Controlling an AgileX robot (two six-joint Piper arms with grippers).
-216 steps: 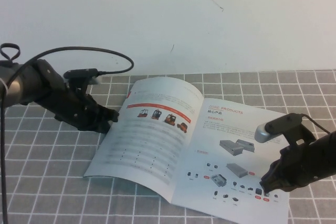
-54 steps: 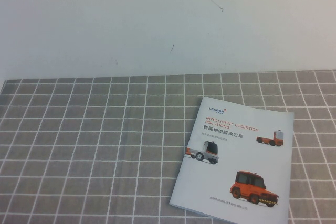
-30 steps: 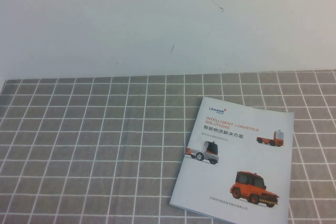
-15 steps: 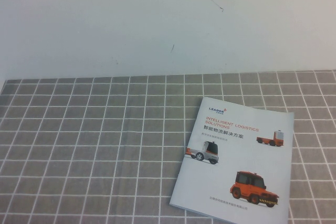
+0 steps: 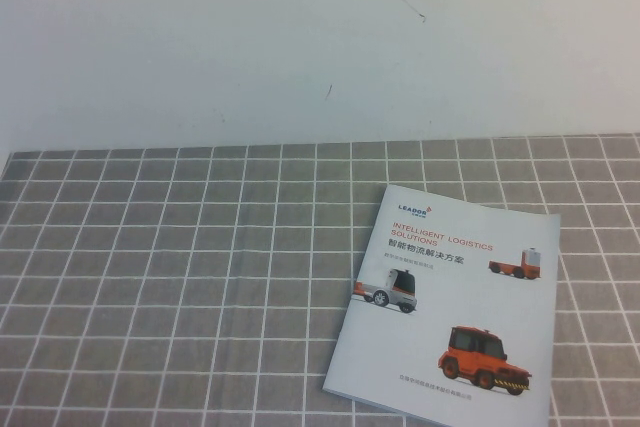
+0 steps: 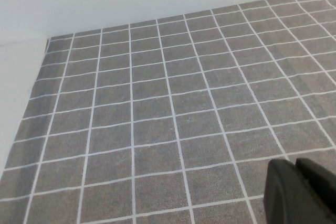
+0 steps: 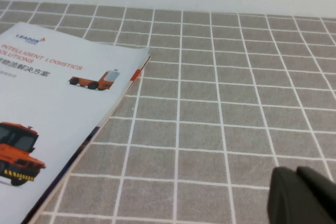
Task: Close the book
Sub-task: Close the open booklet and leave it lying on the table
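The book lies shut and flat on the grey checked cloth, at the right front of the high view, its white cover showing orange vehicles and red title text. Neither arm appears in the high view. The right wrist view shows the same book off to one side, with my right gripper shut and empty, hovering over bare cloth apart from it. My left gripper is also shut and empty over the cloth, with no book in its view.
The grey cloth with white grid lines covers the table up to a plain white wall at the back. The cloth's left edge meets a white surface in the left wrist view.
Seven seconds ago the book lay open with both arms at its pages. It has been shut with both arms withdrawn for the last two seconds. Nothing has moved since.
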